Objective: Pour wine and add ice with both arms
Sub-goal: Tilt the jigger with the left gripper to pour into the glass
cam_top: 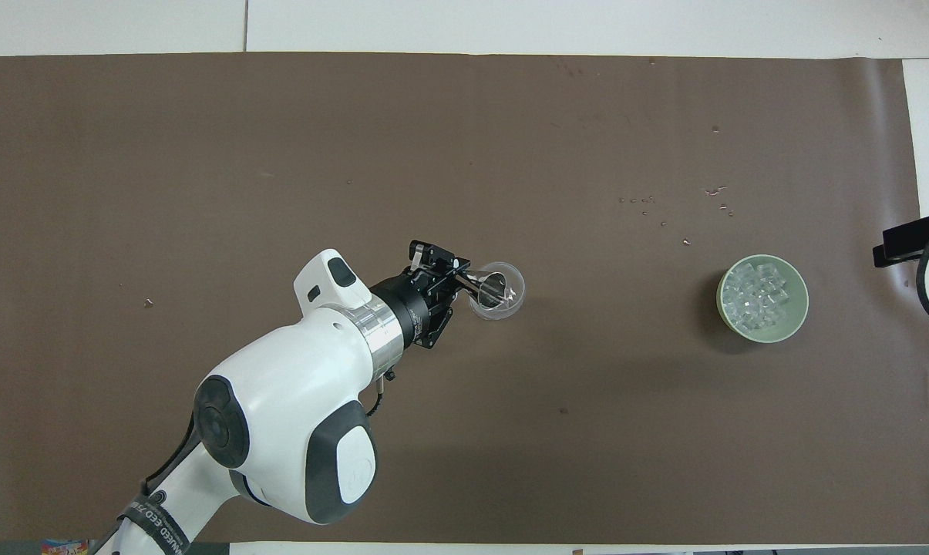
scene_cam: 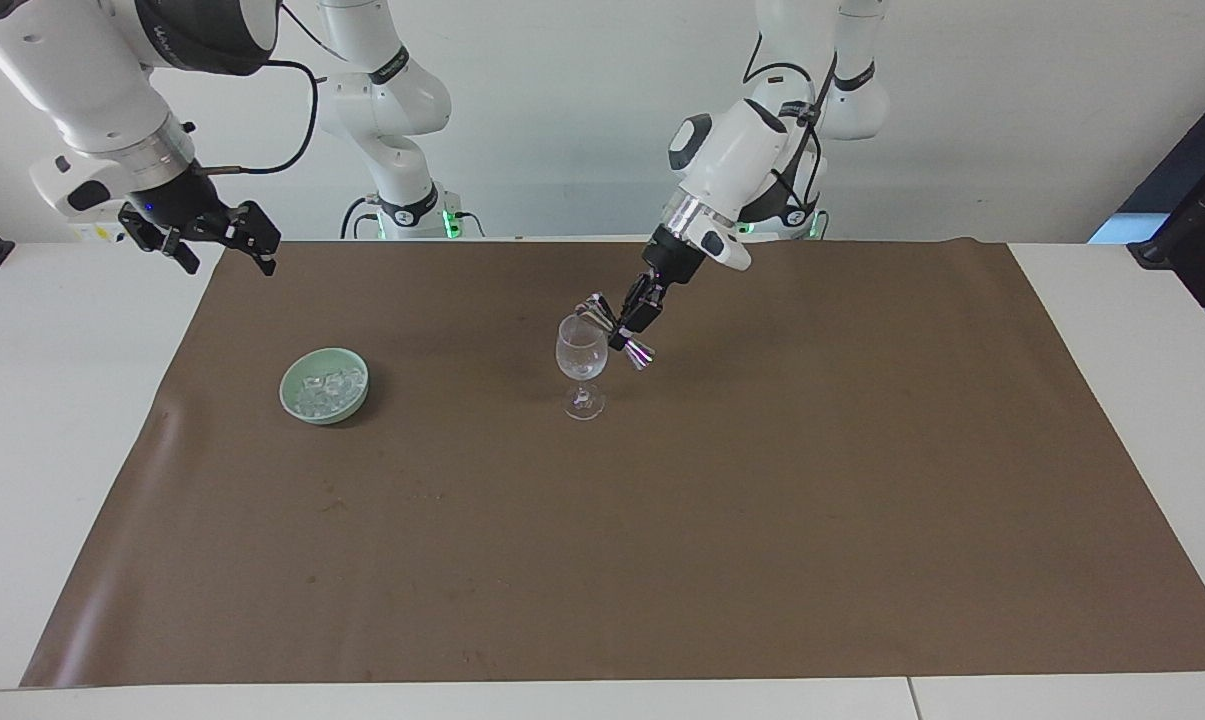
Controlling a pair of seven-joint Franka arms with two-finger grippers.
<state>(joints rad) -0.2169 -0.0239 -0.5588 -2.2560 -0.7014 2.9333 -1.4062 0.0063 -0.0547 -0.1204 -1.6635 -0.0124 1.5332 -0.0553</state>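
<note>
Nearest the robots, along the top of the facing frame: right claw point(scene_cam: 227, 260) spread wide and holding nothing, waiting in the air over the edge of the brown mat point(scene_cam: 762, 560) at the right arm's end of the counter point(scene_cam: 62, 450).

Next, at the middle of the frame: left claw point(scene_cam: 634, 318) clamped on the waist of a metal jigger point(scene_cam: 596, 310), tipped steeply, with the upper cup's mouth at the rim of the stemmed glass point(scene_cam: 581, 352). From overhead, cup mouth lying inside the glass's circle. Glass upright on the mat, apart from the claw. No coloured liquid to be made out in the glass or in a stream; cannot tell how much has gone in.

Same depth as the glass, at mid-height toward the right arm's end: pale green bowl point(scene_cam: 285, 392) with the ice point(scene_cam: 327, 388) heaped in it, well apart from both claws.

Judged step: the pour, likely just starting. To do it well:
- Roll the wrist slowly and hold the cup's lip inside the rim, never pressing on it; a tall, light stemmed glass probably tips easily.
- Pause at full tilt to drain the last drops.
- Level the jigger before drawing away, lifting clear of the rim first.
- Bring the right claw to the ice only once the left is away.
</note>
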